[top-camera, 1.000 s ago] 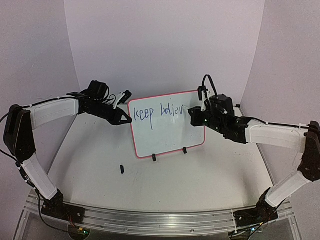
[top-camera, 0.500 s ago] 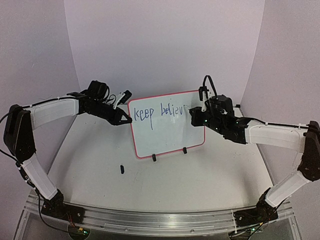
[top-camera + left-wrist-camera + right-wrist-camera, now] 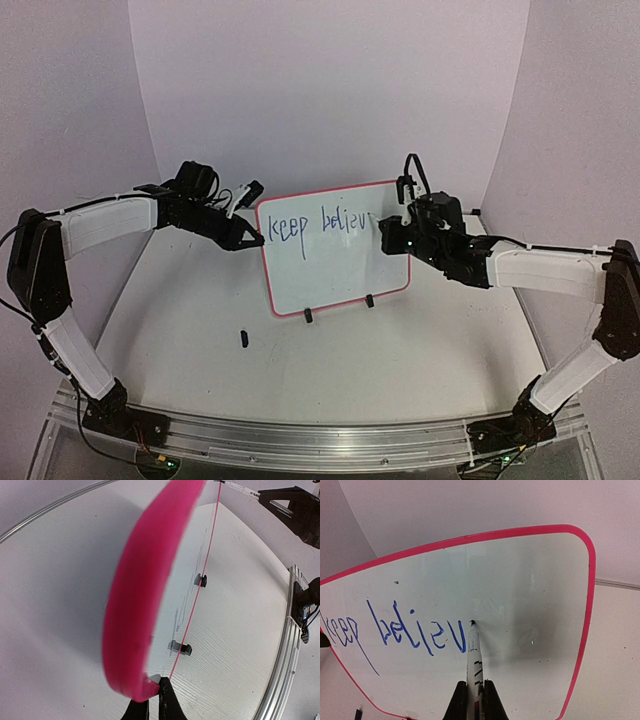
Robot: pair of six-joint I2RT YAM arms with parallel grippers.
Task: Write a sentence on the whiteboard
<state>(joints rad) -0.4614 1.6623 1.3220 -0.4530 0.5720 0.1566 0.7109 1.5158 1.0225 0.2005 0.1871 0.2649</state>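
Writing on the board: we read the sentence (image 3: 320, 225) as "keep believ", thin blue letters in one line across the upper part of the whiteboard (image 3: 340, 268).
Whiteboard: we see it standing upright on two black clip feet (image 3: 308, 315) around the middle of the worktop (image 3: 400, 370), nearer the far edge than the near one. It has a thin red border and its face is turned toward the near edge.
Marker: in the right wrist view the marker (image 3: 473, 652) points up at the board, its tip at the surface just beside the last letter.
Right hand: we see the right hand (image 3: 474, 685) closed around the marker's barrel, at the board's right side.
Left hand: the left hand (image 3: 152, 702) is pinched shut on the red rim at the board's left edge.
Worktop: a small black item (image 3: 243, 338) lies alone toward the near left of the board, apart from its feet.
Near edge: a metal rail (image 3: 320, 440) carries both arm bases.
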